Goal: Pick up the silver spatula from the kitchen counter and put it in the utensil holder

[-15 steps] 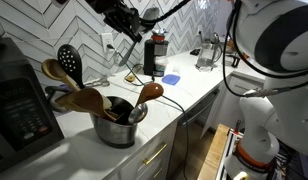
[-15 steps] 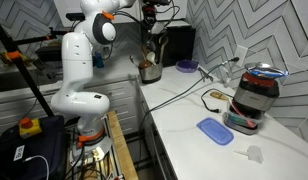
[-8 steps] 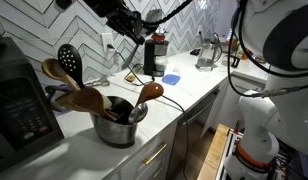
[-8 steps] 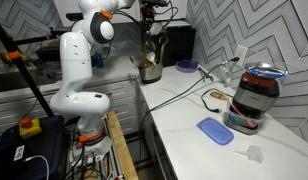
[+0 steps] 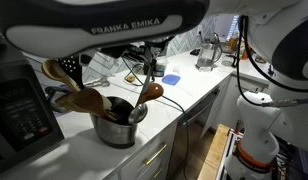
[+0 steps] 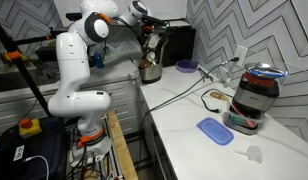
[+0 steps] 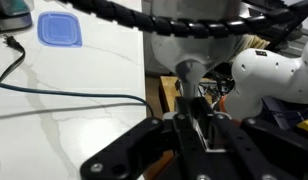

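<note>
The robot arm (image 5: pixel 114 25) is the biggest thing here. In an exterior view it passes close to the camera and covers the whole top of the picture. In both exterior views the long white counter (image 6: pixel 189 112) lies under it. In the wrist view this counter is far below the gripper (image 7: pixel 199 122) and to the left of it.

The utensil holder (image 5: pixel 120 133) is a low, round, shiny metal pot and it stands on the counter. In an exterior view (image 6: pixel 149 73) it is lower than the gripper end of the arm and clearly apart from it. It does not appear in the wrist view. Several wooden spoons (image 5: pixel 86 100) lean out of the holder.

A flat blue lid (image 7: pixel 59 30) lies on the counter, far from the gripper and on its upper left in the wrist view.

The gripper is closed narrowly on the silver spatula (image 7: pixel 190 70). The thin handle sits between the two dark fingers (image 7: pixel 181 128), and the metal becomes wider as it goes away from them.

A thin black cable (image 7: pixel 84 95) runs over the counter, on the left of the gripper.
</note>
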